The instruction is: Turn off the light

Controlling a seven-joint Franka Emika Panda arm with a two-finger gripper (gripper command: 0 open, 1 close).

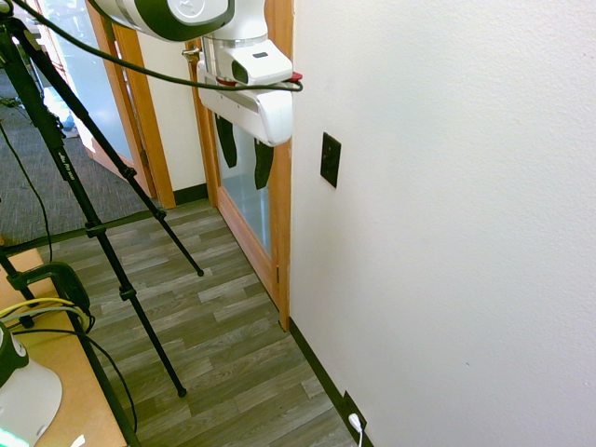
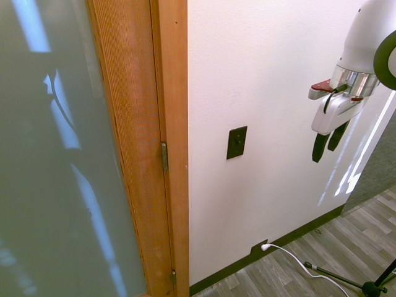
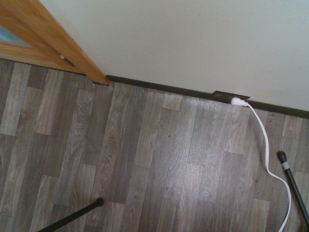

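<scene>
First exterior view shows the gripper (image 1: pixel 245 154) hanging in the air, pointing down, its two dark fingers (image 1: pixel 226 142) spread apart with nothing between them. It sits in front of the wooden door frame (image 1: pixel 282 233) and clear of the white wall (image 1: pixel 447 233). The switch (image 1: pixel 330 159), a small black upright plate, is fixed to that wall just past the frame, at about the height of the fingers and apart from them.

From the second exterior view the switch (image 2: pixel 236 142) sits on the wall a little way from the door frame (image 2: pixel 170 148), and the gripper (image 2: pixel 328 141) hangs well off to the side of it, not touching the wall. Whether the toggle on the plate is up or down is too small to tell.

Low on the wall, at the dark baseboard (image 2: pixel 297 232), a black outlet plate (image 2: pixel 258 249) holds a white plug (image 2: pixel 266 247), and its white cord (image 2: pixel 303 263) trails over the grey wood-plank floor (image 2: pixel 365 229). The wrist view looks down on the same floor (image 3: pixel 145 159), the plug (image 3: pixel 238 101) and the cord (image 3: pixel 268 159).
</scene>
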